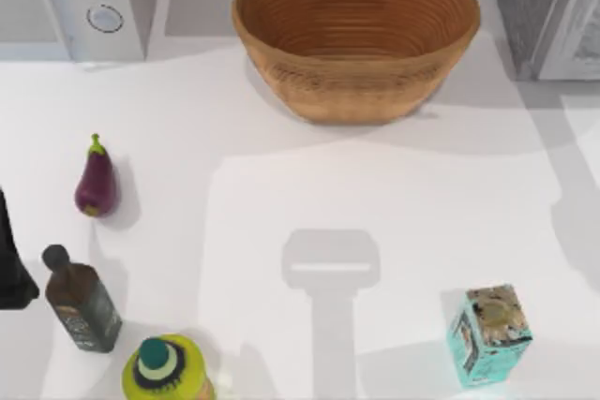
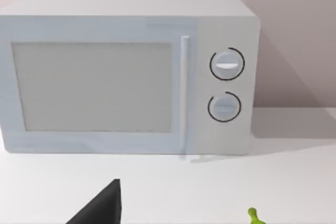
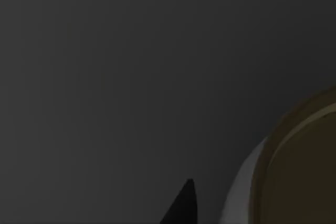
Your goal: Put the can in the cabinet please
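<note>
This is a rendered kitchen scene laid out on a white bench (image 1: 375,194). A white microwave (image 1: 70,2) with two round knobs stands at about ten o'clock, a woven basket (image 1: 356,35) at twelve, and the grey cabinet (image 1: 548,11) at two. Food and pantry goods lie about: an eggplant (image 1: 96,185) at nine, a dark bottle (image 1: 82,302) and a yellow-green bottle (image 1: 169,370) near seven, and a teal printed carton (image 1: 489,333) at five.
</note>
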